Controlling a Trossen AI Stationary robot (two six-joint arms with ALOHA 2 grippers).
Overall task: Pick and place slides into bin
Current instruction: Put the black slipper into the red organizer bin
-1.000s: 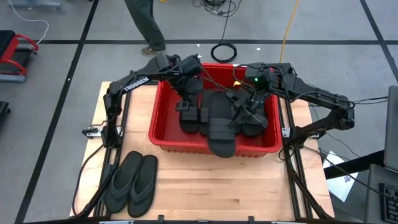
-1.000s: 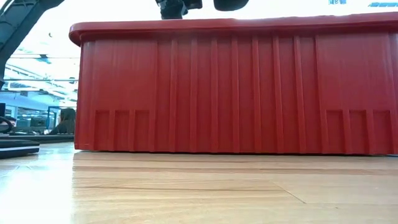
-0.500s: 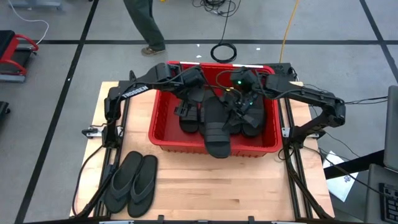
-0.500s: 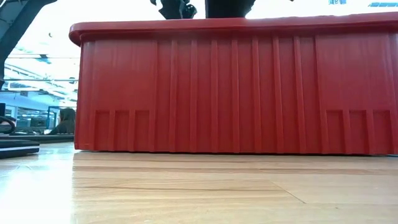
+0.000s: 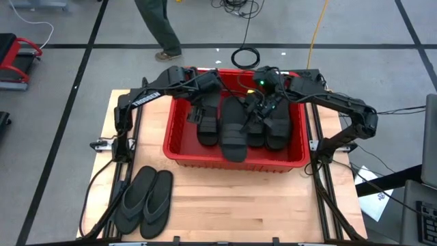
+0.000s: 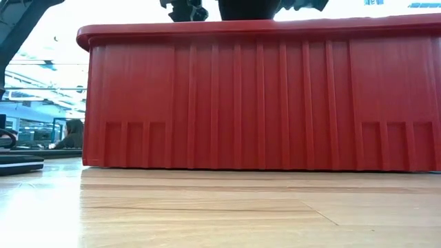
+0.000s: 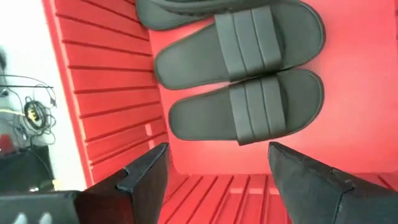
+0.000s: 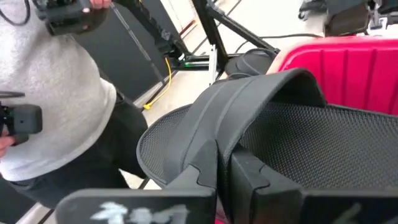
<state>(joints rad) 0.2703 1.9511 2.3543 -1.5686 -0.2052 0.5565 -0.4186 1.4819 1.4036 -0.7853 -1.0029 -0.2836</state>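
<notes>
The red bin (image 5: pixel 179 147) stands mid-table, its near wall filling the low view (image 6: pixel 262 96). Several black band slides lie inside it (image 5: pixel 208 130) (image 5: pixel 276 130). My right gripper (image 5: pixel 254 113) is shut on one more band slide (image 5: pixel 232 133), which lies lengthwise over the bin's middle and shows above the rim in the low view (image 6: pixel 248 7). My left gripper (image 5: pixel 203 113) is open over the bin's far left, above two slides lying side by side on the floor (image 7: pixel 249 118). Two flip-flops (image 5: pixel 145 198) lie on the table's near left. My right gripper pinches the slide's band strap (image 8: pixel 239 118) between its two fingers (image 8: pixel 208 177), at one side of the strap. It comes from the table's right, slanting down. The slide is raised above the rim, with its near end (image 5: pixel 235 156) by the bin's near wall.
A person stands beyond the table's far edge (image 5: pixel 157 27); a person in a grey top (image 8: pixel 56 93) shows in the right wrist view. Bare wooden table (image 5: pixel 246 205) lies in front of the bin. A coiled cable (image 5: pixel 246 57) lies on the floor behind.
My right gripper has gone toward the table's far left with the slide. The slide's near end hung out over the bin's near rim before; it is now drawn back inside the rim, over the bin's middle.
</notes>
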